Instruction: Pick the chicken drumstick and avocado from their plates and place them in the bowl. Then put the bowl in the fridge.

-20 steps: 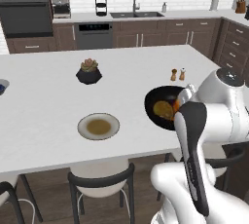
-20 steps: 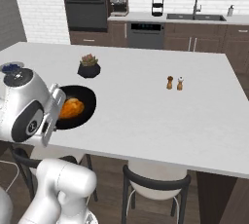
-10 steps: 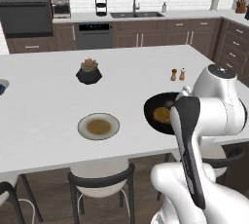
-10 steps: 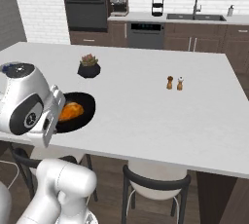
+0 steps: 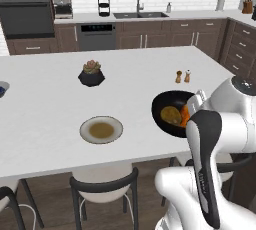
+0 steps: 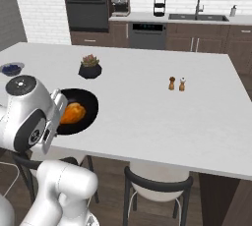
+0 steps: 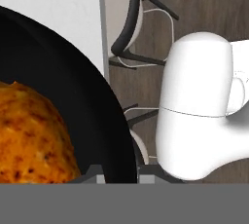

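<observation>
Gripper (image 7: 118, 174) fingers pinched bowl (image 5: 167, 103) rim at its 4 o'clock edge; drumstick (image 7: 29, 135) and avocado (image 5: 170, 115) sat inside.

White island counter (image 5: 60, 109) carries: beige plate (image 5: 101, 130), potted succulent (image 5: 91, 73), salt and pepper shakers (image 5: 182, 76), berry bowl (image 6: 11, 68).

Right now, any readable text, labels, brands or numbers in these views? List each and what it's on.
None readable.
Oven and dishwasher: no legible markings.
Salt and pepper shakers: no label visible.
Black bowl, drumstick, avocado, plate: plain, no text.
</observation>
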